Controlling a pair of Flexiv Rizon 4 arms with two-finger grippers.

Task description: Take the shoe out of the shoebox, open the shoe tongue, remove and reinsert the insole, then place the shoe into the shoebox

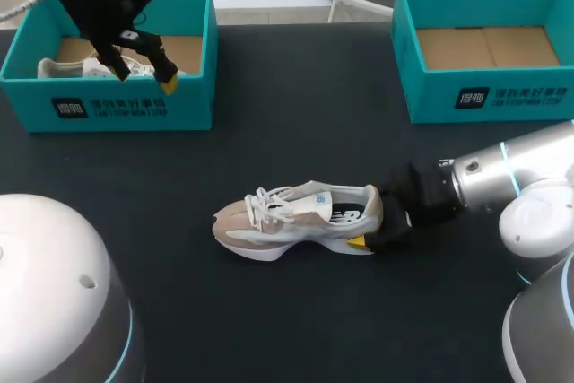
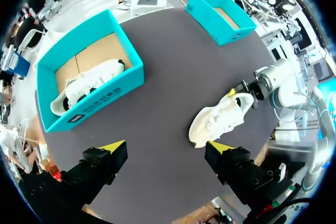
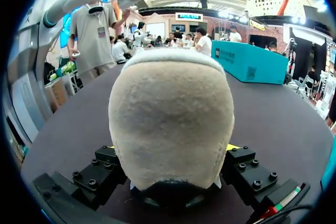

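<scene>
Shoe [image 1: 300, 221] stands upright on its sole near the middle of the dark table [image 1: 296, 123], outside both boxes, toe toward my left and heel toward my right. The right gripper [image 1: 368, 219] clasps the heel, one finger pressed on either side. Well apart, the left gripper [image 2: 167, 148] hangs with fingers spread wide and nothing between them, above the teal left shoebox [image 1: 117, 105], where a second shoe [image 1: 90, 67] lies. The right shoebox [image 1: 489, 96] holds only its cardboard floor
</scene>
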